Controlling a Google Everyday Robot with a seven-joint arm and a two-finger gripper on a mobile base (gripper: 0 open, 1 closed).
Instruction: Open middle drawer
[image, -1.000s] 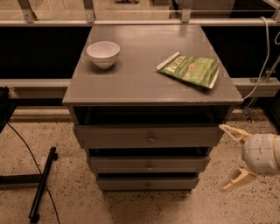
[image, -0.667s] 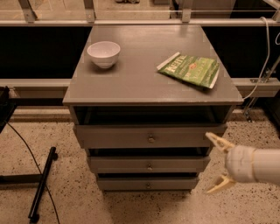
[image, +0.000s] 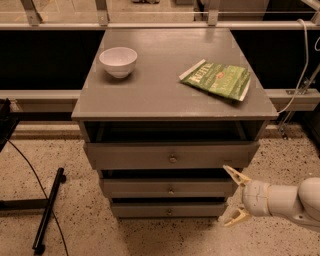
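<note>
The gripper (image: 234, 196) hangs low at the right, just beside the right end of the middle drawer (image: 135, 189), its two pale fingers (image: 235, 175) spread wide apart, one above the other, and holding nothing. The middle drawer sits in the grey cabinet (image: 165, 95) between the top drawer (image: 130, 156) and the bottom drawer (image: 140, 210), looking pushed in, with its small round knob (image: 171, 190) at centre and untouched. On the cabinet's top stand a white bowl (image: 118, 61) at the left and a green bag (image: 216, 79) at the right, well apart.
</note>
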